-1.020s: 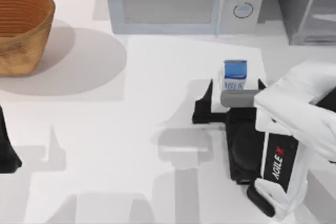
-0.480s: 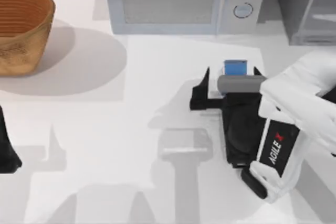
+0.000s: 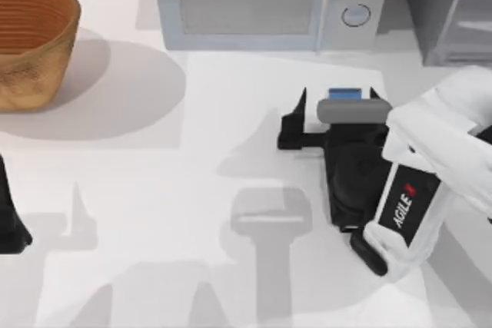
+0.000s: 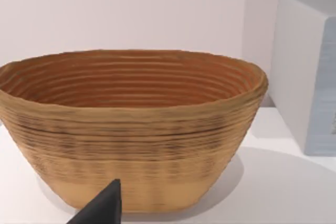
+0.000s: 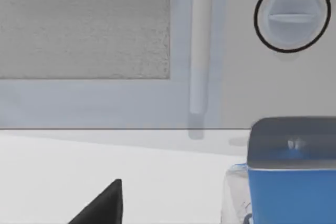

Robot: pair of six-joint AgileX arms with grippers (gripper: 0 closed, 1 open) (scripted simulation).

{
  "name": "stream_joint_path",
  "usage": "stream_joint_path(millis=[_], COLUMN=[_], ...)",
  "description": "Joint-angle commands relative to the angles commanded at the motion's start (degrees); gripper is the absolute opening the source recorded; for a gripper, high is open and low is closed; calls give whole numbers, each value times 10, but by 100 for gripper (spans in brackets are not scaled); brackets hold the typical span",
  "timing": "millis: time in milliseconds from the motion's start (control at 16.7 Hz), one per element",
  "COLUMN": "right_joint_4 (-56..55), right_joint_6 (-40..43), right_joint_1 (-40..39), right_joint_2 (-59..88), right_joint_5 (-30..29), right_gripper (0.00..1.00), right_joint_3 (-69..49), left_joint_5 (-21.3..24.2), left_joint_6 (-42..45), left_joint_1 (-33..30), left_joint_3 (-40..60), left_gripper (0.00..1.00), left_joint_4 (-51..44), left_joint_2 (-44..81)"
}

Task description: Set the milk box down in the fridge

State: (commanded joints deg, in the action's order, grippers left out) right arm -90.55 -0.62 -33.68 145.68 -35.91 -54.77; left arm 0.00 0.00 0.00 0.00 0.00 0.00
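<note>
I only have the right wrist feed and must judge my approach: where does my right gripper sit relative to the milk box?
Observer: From above, the right gripper has its open fingers on either side of the milk box.
Operator: Where is the fridge?
Observer: The fridge stands at the table's far right corner, just right of the microwave.
Operator: And my left arm?
Observer: The left gripper is parked at the table's left edge, facing a woven basket.

rough woven basket [image 4: 131,129], smooth matt table [image 3: 154,213].
</note>
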Motion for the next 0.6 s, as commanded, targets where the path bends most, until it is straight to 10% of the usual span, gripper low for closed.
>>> stream_joint_path(millis=[600], right_joint_4=[0], right_joint_6=[0], right_joint_1=[0], right_joint_2=[0], right_joint_5=[0], right_gripper=[17], right_joint_3=[0], left_joint_5=[0], left_joint_6=[0], left_joint_1=[0], left_joint_3=[0], left_gripper=[100], left_joint_4=[0], left_joint_2=[0])
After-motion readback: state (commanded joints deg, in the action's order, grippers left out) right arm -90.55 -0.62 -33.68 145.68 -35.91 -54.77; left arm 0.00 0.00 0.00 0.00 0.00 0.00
